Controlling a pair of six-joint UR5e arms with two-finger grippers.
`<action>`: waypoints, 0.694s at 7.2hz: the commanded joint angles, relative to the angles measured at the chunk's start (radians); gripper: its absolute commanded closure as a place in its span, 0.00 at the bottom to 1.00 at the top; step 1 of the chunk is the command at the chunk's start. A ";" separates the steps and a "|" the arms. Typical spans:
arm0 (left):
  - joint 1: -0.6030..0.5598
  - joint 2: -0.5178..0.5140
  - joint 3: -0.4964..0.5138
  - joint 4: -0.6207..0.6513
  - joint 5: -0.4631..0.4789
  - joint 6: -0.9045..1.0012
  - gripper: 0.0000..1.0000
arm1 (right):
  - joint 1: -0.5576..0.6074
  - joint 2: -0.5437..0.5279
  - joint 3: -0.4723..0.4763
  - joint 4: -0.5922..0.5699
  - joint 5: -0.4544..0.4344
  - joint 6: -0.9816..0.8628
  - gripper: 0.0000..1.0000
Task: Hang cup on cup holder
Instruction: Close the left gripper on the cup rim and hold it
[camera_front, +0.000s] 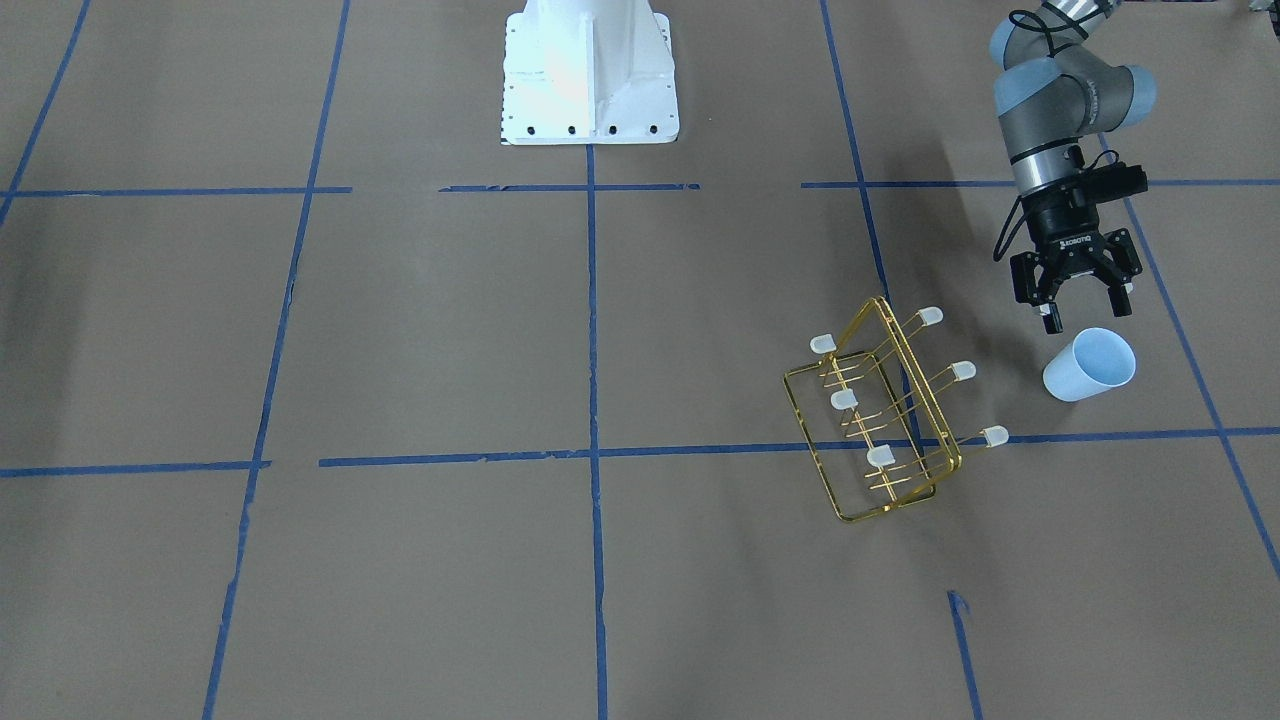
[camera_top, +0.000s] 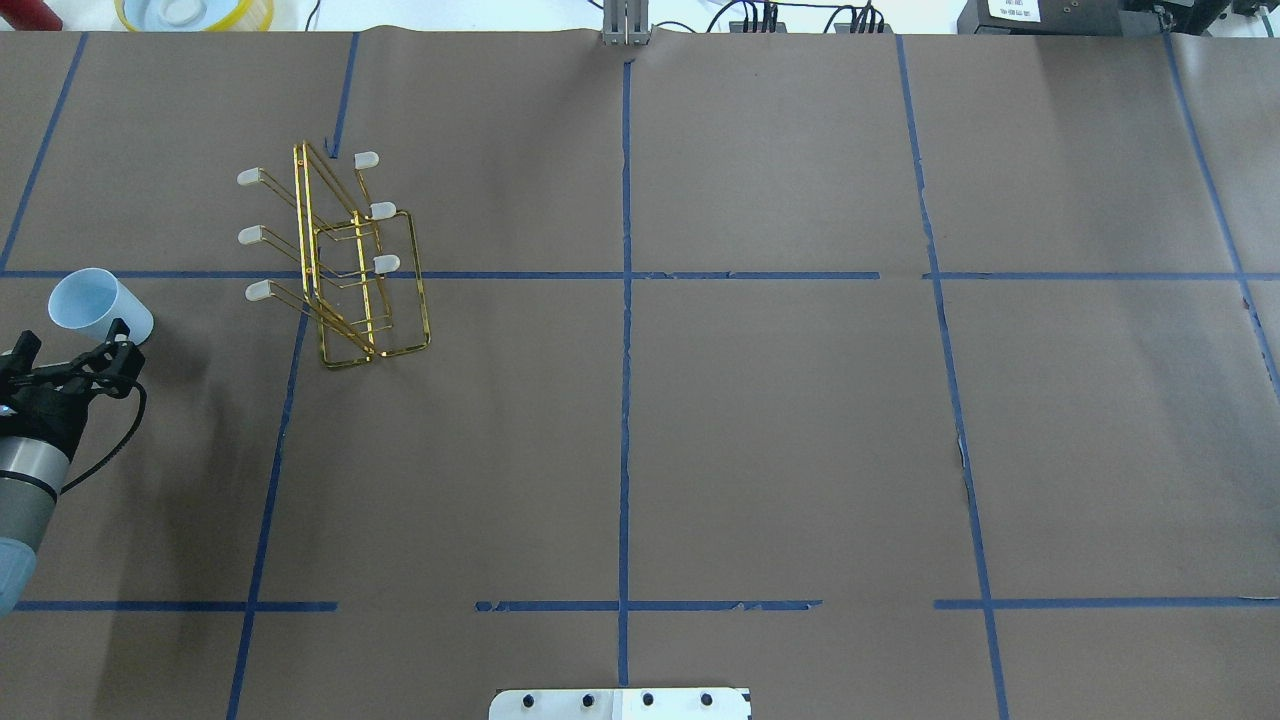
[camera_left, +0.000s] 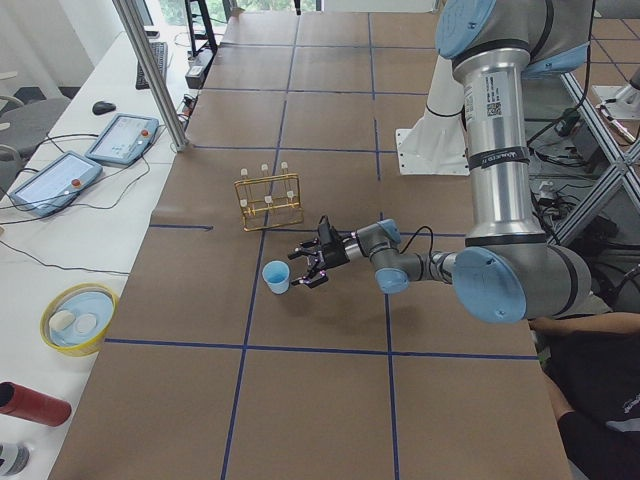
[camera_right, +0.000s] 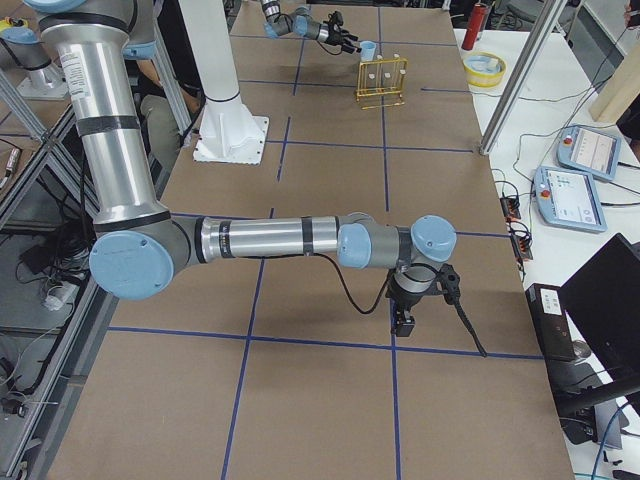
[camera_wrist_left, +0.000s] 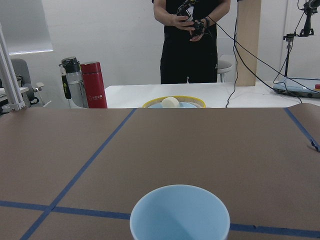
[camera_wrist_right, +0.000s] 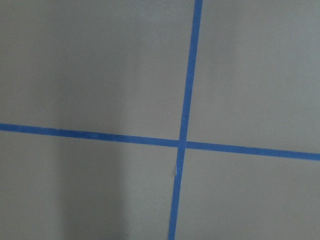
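Black left gripper (camera_front: 1086, 313), jaws spread wide and empty, points low along the table at the cup (camera_front: 1090, 365). Cup stands upright, mouth up, just ahead of the fingertips, untouched. Rack (camera_front: 918, 380) stands near, toward the table's middle. Right gripper (camera_right: 405, 322) hangs well apart; its opening cannot be told.

Silver arms (camera_front: 1040, 135), pale-blue joint caps (camera_front: 1022, 85), black left gripper (camera_front: 1086, 313), black cable (camera_front: 1006, 230), white base (camera_front: 588, 75)

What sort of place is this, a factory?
Probably a robotics research lab: a big robot arm over a table papered brown and gridded with blue tape, with control tablets on the side bench.
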 joint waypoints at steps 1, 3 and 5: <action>0.002 -0.038 0.054 -0.003 0.015 0.001 0.00 | 0.000 0.000 0.000 0.000 0.000 0.000 0.00; 0.008 -0.056 0.087 0.000 0.013 0.001 0.00 | 0.000 0.000 0.000 0.000 0.000 0.000 0.00; -0.009 -0.065 0.106 0.002 0.004 0.000 0.00 | 0.000 0.000 0.000 0.000 0.000 0.000 0.00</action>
